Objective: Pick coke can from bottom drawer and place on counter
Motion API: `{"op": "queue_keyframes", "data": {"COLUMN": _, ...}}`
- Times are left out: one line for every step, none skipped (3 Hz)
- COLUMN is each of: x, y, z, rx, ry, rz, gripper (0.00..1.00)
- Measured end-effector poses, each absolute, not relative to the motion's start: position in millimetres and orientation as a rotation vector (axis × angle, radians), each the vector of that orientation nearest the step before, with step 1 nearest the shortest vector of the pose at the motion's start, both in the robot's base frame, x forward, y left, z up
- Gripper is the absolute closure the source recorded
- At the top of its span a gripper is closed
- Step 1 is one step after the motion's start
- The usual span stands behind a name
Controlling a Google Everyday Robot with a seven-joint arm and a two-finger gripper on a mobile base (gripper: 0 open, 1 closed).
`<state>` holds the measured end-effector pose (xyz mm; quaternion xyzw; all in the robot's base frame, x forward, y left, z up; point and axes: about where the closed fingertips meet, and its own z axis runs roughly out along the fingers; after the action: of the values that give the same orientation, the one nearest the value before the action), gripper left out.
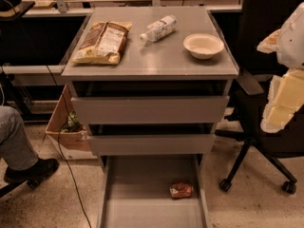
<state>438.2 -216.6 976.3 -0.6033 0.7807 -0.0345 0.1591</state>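
Observation:
The coke can (181, 190), small and red, lies on its side on the floor of the bottom drawer (137, 208), near the drawer's right wall. The bottom drawer is pulled out toward me; the two drawers above it are pushed in. The counter (156, 56) is the flat grey top of the cabinet. My gripper (283, 101) hangs at the right edge of the view, level with the upper drawers, right of the cabinet and well above the can. It holds nothing that I can see.
On the counter lie a chip bag (102, 42) at the left, a clear plastic bottle (159, 28) on its side at the back, and a white bowl (203, 45) at the right. A black office chair (259, 141) stands to the right. A seated person's leg and shoe (21, 151) are at the left, beside a cardboard box (66, 127).

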Motion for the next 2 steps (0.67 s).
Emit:
{"op": "queue_keyframes", "data": {"x": 438.2, "y": -216.6, "z": 976.2, "rx": -1.724, "ry": 2.231, "rz": -0.099, "gripper": 0.00}}
{"op": "queue_keyframes", "data": {"x": 452.9, "y": -224.5, "z": 945.0, "rx": -1.733, "ry": 2.183, "rz": -0.074, "gripper": 0.00}}
